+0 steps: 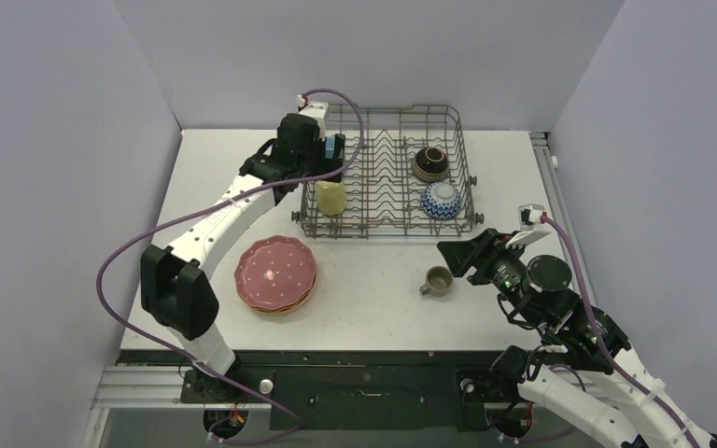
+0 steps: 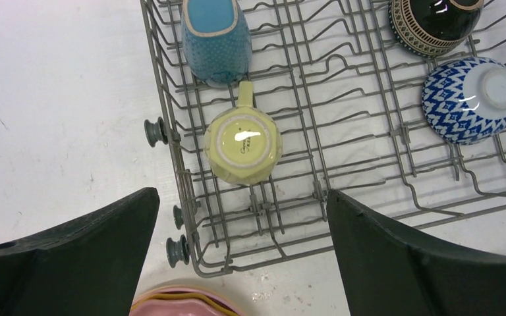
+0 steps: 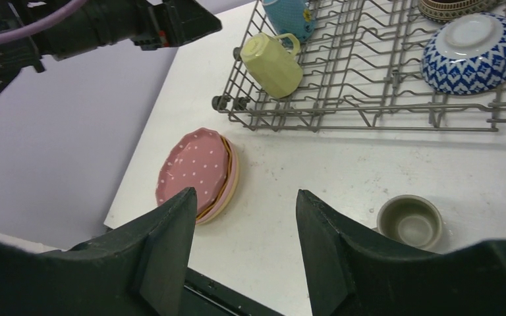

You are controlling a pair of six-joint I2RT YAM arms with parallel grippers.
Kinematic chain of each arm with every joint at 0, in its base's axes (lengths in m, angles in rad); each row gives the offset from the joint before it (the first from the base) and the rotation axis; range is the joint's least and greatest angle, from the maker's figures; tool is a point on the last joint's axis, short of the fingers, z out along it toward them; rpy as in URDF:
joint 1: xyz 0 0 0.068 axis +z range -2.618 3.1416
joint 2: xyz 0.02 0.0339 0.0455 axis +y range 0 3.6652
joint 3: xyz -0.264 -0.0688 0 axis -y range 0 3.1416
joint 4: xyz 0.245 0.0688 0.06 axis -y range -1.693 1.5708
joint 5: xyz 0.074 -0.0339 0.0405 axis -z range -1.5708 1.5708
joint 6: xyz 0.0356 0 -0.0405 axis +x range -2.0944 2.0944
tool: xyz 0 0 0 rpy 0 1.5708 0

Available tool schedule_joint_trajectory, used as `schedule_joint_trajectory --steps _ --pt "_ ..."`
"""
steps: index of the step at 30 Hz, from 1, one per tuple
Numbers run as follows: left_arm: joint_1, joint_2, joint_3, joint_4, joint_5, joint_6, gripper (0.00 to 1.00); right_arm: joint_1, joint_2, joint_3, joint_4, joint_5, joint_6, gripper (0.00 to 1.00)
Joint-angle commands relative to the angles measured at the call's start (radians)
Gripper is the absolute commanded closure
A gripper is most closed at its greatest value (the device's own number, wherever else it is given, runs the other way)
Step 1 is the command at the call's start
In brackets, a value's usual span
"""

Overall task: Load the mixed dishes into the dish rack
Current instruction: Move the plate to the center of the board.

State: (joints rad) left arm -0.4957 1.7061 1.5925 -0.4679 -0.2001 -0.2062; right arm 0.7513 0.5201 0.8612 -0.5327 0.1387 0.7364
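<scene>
The left gripper (image 2: 242, 197) has its jaws spread wide and they grasp nothing. It hangs above the front left corner of the dish rack (image 1: 387, 233). Directly under it, inside the rack, a pale-yellow mug (image 2: 242, 146) stands upside down. Behind this one a light-blue mug (image 2: 214, 39) leans on the tines. At the right side of the rack lie two bowls with the bottom up: the dark-brown bowl (image 2: 435, 23) at the back and the blue-white bowl (image 2: 471, 99) in front of it.

The right gripper (image 3: 245, 197) is partly opened and also empty. It is in front of the rack's right corner, near the olive mug (image 1: 437, 280), which stands upright on the table (image 1: 373, 308). In front of the rack's left corner, a pink dotted plate (image 1: 275, 271) tops a stack of plates (image 1: 280, 305).
</scene>
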Motion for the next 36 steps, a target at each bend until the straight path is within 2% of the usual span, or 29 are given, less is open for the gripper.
schedule_joint_trajectory --steps 1,12,20,31,36 --pt "-0.003 -0.076 0.033 -0.097 0.029 -0.04 0.04 -0.008 0.039 0.062 -0.072 0.06 -0.053 0.47" --pt "-0.002 -0.276 -0.109 -0.185 0.075 -0.071 0.04 -0.008 0.047 0.11 -0.155 0.116 -0.109 0.47" --pt "-0.001 -0.426 -0.208 -0.236 0.091 -0.094 0.04 -0.009 0.093 0.151 -0.202 0.102 -0.144 0.47" --pt "0.008 -0.633 -0.371 -0.303 0.063 -0.15 0.04 -0.007 0.196 0.203 -0.201 0.004 -0.197 0.46" --pt "0.012 -0.699 -0.423 -0.357 0.049 -0.215 0.04 0.018 0.29 0.211 -0.172 -0.037 -0.187 0.46"
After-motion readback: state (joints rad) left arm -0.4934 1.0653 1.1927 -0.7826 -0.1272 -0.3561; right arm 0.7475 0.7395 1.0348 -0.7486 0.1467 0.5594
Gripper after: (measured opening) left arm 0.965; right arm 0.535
